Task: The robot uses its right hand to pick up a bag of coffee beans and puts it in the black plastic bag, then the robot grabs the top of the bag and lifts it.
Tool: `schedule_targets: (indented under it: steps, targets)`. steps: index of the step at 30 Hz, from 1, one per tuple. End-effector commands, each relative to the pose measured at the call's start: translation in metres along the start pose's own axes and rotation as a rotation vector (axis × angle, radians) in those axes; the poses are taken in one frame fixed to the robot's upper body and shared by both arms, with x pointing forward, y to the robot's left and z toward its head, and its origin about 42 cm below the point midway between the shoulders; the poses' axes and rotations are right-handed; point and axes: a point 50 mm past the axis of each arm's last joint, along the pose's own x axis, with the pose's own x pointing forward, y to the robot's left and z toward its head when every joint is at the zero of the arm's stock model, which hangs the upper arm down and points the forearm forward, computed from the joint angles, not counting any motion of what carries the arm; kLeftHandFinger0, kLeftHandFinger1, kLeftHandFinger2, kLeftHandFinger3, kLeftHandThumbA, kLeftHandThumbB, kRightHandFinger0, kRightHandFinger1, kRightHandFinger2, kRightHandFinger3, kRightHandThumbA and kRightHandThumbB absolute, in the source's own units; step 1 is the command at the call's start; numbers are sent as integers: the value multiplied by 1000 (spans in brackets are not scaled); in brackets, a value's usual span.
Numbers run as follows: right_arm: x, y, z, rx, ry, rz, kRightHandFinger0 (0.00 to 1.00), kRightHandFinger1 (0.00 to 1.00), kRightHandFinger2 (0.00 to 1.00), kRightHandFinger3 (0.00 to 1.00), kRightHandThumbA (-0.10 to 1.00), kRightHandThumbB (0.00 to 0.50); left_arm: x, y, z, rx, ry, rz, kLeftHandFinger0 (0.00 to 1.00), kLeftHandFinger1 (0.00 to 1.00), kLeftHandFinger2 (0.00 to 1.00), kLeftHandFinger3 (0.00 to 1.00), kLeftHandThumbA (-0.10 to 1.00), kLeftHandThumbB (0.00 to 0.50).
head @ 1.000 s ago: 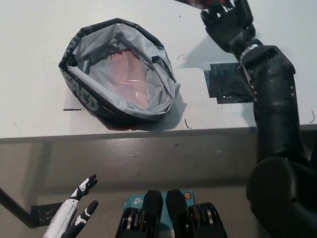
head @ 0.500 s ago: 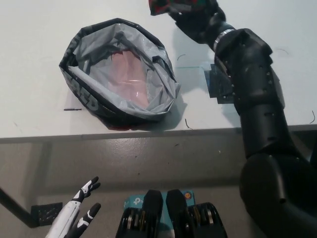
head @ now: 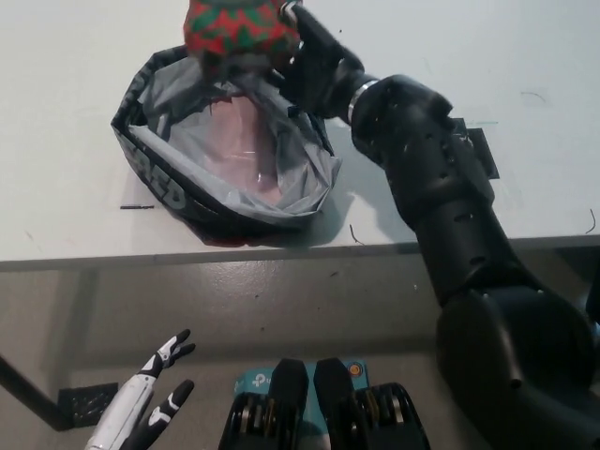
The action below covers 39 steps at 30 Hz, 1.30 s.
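Note:
A red-and-green patterned coffee bean bag (head: 239, 30) hangs over the far rim of the black plastic bag (head: 150, 169). My black right hand (head: 309, 61) is shut on the coffee bag, its arm reaching across the table from the lower right. The black plastic bag stands open on the white table (head: 66, 75), showing a grey lining and something pinkish inside. My white left hand (head: 155, 394) rests low at the picture's bottom left, below the table edge, fingers apart and holding nothing.
A dark square mat (head: 478, 150) lies on the table, partly hidden behind my right arm. The table's front edge (head: 141, 258) runs across the picture below the bag. A small black mark (head: 136, 207) lies left of the bag.
My right hand has carried the coffee bean bag leftward from the far right of the table to above the plastic bag's far rim. The left hand has hardly moved.

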Motion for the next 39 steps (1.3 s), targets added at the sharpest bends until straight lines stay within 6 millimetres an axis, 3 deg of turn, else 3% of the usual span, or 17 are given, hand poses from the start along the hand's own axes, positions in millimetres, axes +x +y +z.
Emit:
schedule_targets:
  steps: [1, 5, 6, 9, 12, 18, 19, 22, 25, 30, 37, 38, 39]
  targets:
    - [6, 42, 35, -244, -109, 49, 0, 104, 595, 1000, -100, 63, 5, 11, 5, 55, -41, -25, 1000, 957, 916, 1000, 1000, 173]
    - [8, 36, 31, -307, -92, 18, 0, 133, 619, 1000, -100, 62, 6, 11, 5, 52, -43, -26, 1000, 958, 913, 1000, 1000, 174]
    - [9, 34, 30, -322, -89, 9, 0, 134, 624, 914, -100, 84, 6, 11, 5, 55, -41, -27, 1000, 960, 915, 1000, 1000, 182]
    - [10, 30, 27, -332, -84, 2, 0, 147, 651, 835, -100, 114, 7, 12, 5, 58, -46, -30, 1000, 961, 913, 1000, 1000, 164]
    - [11, 28, 27, -358, -77, -18, 0, 185, 684, 974, -100, 128, 8, 13, 6, 69, -53, -32, 1000, 962, 902, 1000, 1000, 139]
    - [10, 24, 27, -413, -82, -29, 0, 207, 728, 1000, -100, 126, 10, 12, 6, 53, -55, -35, 1000, 953, 897, 1000, 1000, 148]
    - [10, 24, 27, -427, -81, -34, 0, 207, 728, 954, -100, 131, 10, 12, 6, 56, -54, -35, 1000, 954, 898, 1000, 1000, 149]
    - [9, 28, 29, -521, -81, -49, 0, 206, 721, 638, -100, 145, 11, 14, 7, 63, -53, -41, 1000, 964, 881, 1000, 1000, 148]
    - [8, 29, 31, -590, -100, -50, 0, 247, 739, 526, -100, 157, 13, 15, 8, 70, -60, -46, 1000, 944, 872, 1000, 1000, 138]
    - [7, 33, 35, -706, -148, -43, 0, 318, 738, 432, -100, 169, 16, 16, 9, 72, -62, -55, 1000, 924, 851, 1000, 1000, 116]
    - [2, 44, 41, -881, -258, -15, 0, 360, 715, 517, -100, 184, 19, 17, 11, 75, -64, -55, 1000, 905, 835, 1000, 1000, 130]
    - [1, 46, 42, -930, -280, -11, 96, 391, 664, 565, -15, 191, 20, 17, 11, 74, -64, -56, 1000, 905, 837, 1000, 1000, 136]
    - [0, 49, 42, -1012, -300, 0, 547, 867, 1000, 1000, 249, 359, 21, 18, 11, 70, -66, -59, 1000, 905, 838, 1000, 1000, 137]
